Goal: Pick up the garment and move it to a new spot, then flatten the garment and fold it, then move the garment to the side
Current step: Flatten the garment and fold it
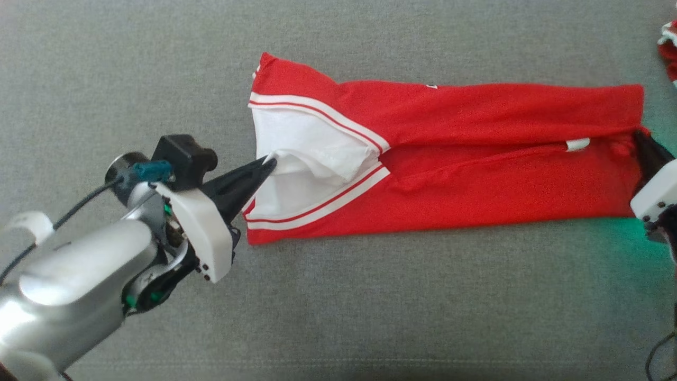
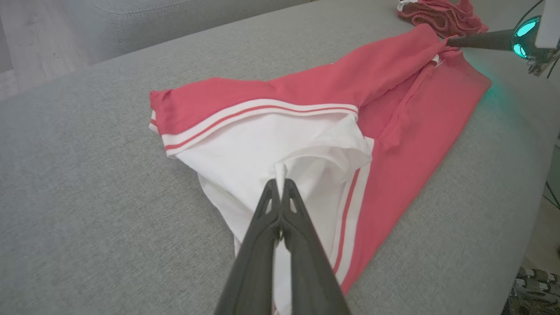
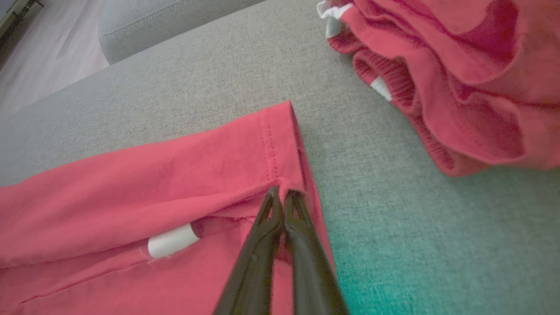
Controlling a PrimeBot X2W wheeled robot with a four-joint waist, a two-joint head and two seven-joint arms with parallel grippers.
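A red garment [image 1: 476, 159] with white panels and red-and-white stripes lies folded lengthwise across the grey cushion. My left gripper [image 1: 270, 161] is shut on a pinch of the white fabric at its left end; the left wrist view shows the garment [image 2: 393, 131] with white cloth pinched between my left gripper's [image 2: 280, 181] tips. My right gripper [image 1: 640, 135] is shut on the red hem at the right end. In the right wrist view the right gripper [image 3: 280, 192] clamps the edge of the garment [image 3: 153, 175] next to a white tag.
A second crumpled red garment [image 3: 459, 78] lies on the cushion just beyond the right end, also at the far right edge of the head view, crumpled garment [image 1: 669, 47]. The grey cushion [image 1: 370, 307] has open room in front and to the left. A green glow falls near the right gripper.
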